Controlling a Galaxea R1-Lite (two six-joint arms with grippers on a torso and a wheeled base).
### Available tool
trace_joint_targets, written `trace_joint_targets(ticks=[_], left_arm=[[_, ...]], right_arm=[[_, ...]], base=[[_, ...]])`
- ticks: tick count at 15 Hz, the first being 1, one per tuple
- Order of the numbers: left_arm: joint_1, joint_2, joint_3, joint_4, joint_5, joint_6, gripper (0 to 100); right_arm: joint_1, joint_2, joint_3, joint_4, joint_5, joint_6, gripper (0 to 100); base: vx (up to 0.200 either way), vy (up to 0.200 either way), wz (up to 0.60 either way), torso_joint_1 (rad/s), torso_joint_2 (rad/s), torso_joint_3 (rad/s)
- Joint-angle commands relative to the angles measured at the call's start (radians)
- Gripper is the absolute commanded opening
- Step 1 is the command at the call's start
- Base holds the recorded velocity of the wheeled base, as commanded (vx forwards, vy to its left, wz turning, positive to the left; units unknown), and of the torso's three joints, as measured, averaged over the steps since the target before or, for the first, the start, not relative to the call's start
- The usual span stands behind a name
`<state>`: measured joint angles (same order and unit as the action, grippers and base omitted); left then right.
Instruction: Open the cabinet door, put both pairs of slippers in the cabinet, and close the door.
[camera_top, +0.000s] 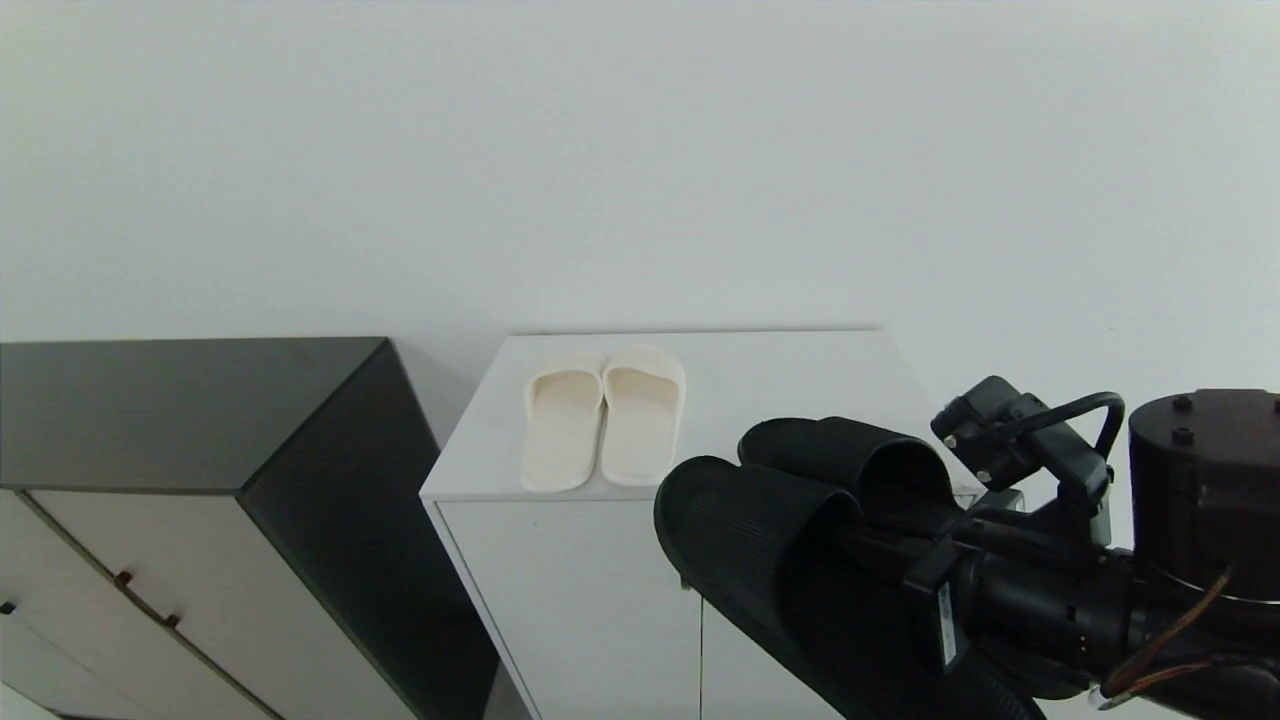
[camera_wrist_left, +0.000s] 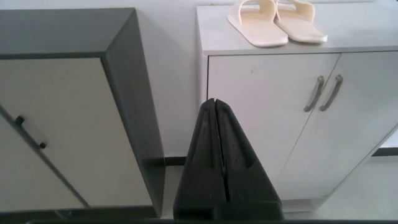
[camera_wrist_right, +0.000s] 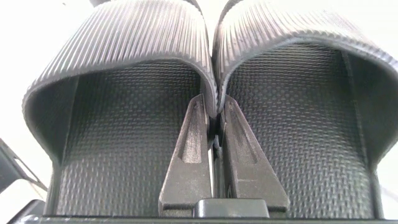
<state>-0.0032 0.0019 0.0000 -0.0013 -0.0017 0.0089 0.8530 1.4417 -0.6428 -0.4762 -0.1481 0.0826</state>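
On the top of the white cabinet (camera_top: 780, 380), in its left half with heel ends at the front edge, 1 pair of cream slippers (camera_top: 603, 418): 2 shoes, flat, side by side, touching along their inner sides. Far ends of this pair cut off at the frame edge in the left wrist view.

In front of the cabinet's front-right corner, up in the air, 1 pair of black slippers (camera_top: 800, 500), also 2 shoes, covering that corner and part of the cabinet front in the head view. Heel ends of the black pair hidden behind the right arm or cut off at the frame.

Right gripper (camera_wrist_right: 214, 121) tips buried behind the black straps in the head view. From the right wrist, 2 fingers (camera_wrist_right: 186, 162) narrow, pinching the 2 inner strap walls together between them.

Left gripper (camera_wrist_left: 215, 107) in front of the white cabinet near its left edge, below its top, 2 fingers pressed flat together with nothing between.

Bottom of the white cabinet cut off in the head view. 2 doors (camera_wrist_left: 261, 124), both closed, with 2 upright bar handles (camera_wrist_left: 314, 93) just beside each other at the seam.

To the left, near but apart, 1 dark cabinet (camera_top: 190, 410) with pale fronts and 3 small dark knobs (camera_top: 122, 578), its lower part cut off.
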Motion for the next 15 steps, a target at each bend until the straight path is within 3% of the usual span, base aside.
trace_joint_targets(ticks=[1, 2, 15], left_arm=[[0.000, 0.000, 0.000, 0.000, 0.000, 0.000, 0], [0.000, 0.000, 0.000, 0.000, 0.000, -0.001, 0], [0.000, 0.000, 0.000, 0.000, 0.000, -0.001, 0]], right_arm=[[0.001, 0.000, 0.011, -0.004, 0.005, 0.000, 0], [0.001, 0.002, 0.012, -0.004, -0.001, -0.001, 0], [0.014, 0.000, 0.031, -0.001, 0.002, -0.014, 0]], base=[[-0.200, 0.000, 0.00, -0.002, 0.00, 0.002], [-0.200, 0.000, 0.00, 0.002, 0.00, 0.007], [0.000, 0.000, 0.00, 0.000, 0.00, 0.000]])
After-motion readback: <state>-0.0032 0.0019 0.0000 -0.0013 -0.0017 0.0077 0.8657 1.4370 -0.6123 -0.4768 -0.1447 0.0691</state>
